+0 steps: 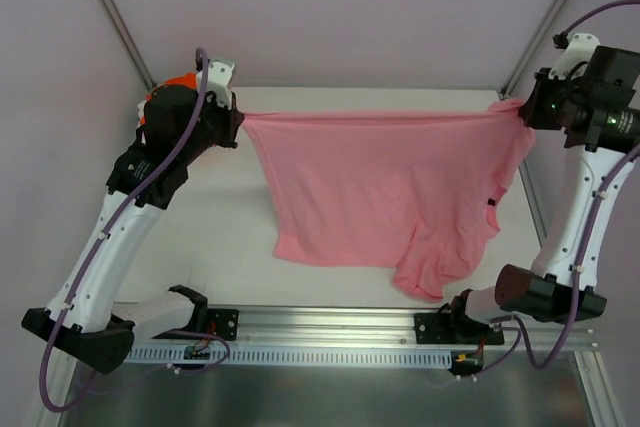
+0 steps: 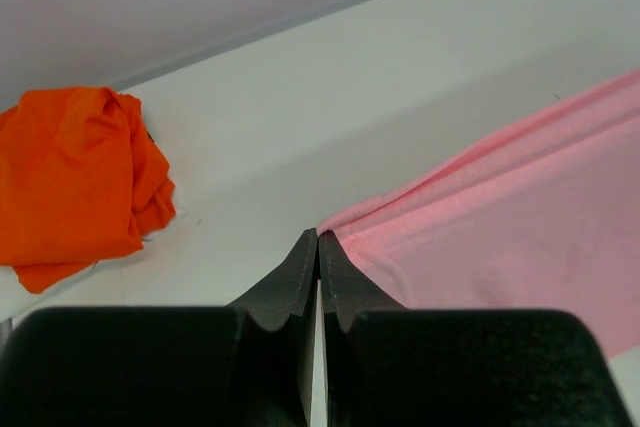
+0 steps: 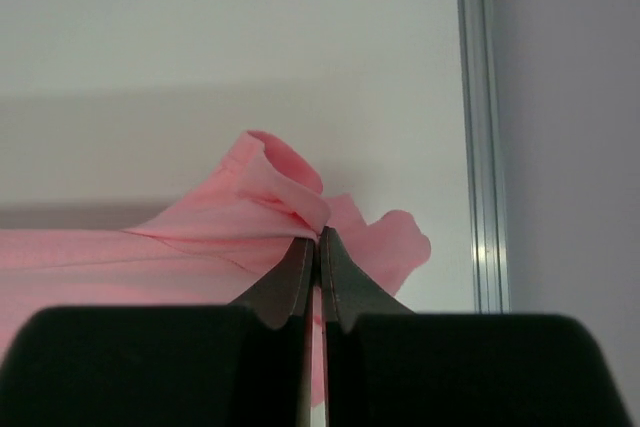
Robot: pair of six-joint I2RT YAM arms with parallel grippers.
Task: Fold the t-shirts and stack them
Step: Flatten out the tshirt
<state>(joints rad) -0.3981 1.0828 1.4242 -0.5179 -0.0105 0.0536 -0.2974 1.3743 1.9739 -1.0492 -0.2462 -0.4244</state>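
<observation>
1. Presently, the pink t-shirt is held out between both arms over the far half of the table. Its upper edge is drawn into a nearly straight line from side to side, and the rest trails toward the near edge.
2. The left gripper is closed on one corner of that edge, with pink cloth pinched between jaws that meet almost completely.
3. The right gripper is likewise clamped on the opposite corner, where a small curl of fabric is bunched above the fingertips.
4. Purpose of the hold, as judged: the edge is kept taut so that creases are pulled out and the shirt can be laid flat for folding.
5. The lower portion is uneven, with one sleeve-like lobe hanging lowest on the right. Whether it rests on the table or hangs just above cannot be told from overhead.
6. The orange t-shirt lies folded in a compact bundle at the far left corner, just beside the left arm and apart from the pink one. It is judged to be already folded and set aside.
7. Containers: none is seen in any view. The pink shirt is held up by the grippers, and is not yet stacked with the orange one.
</observation>
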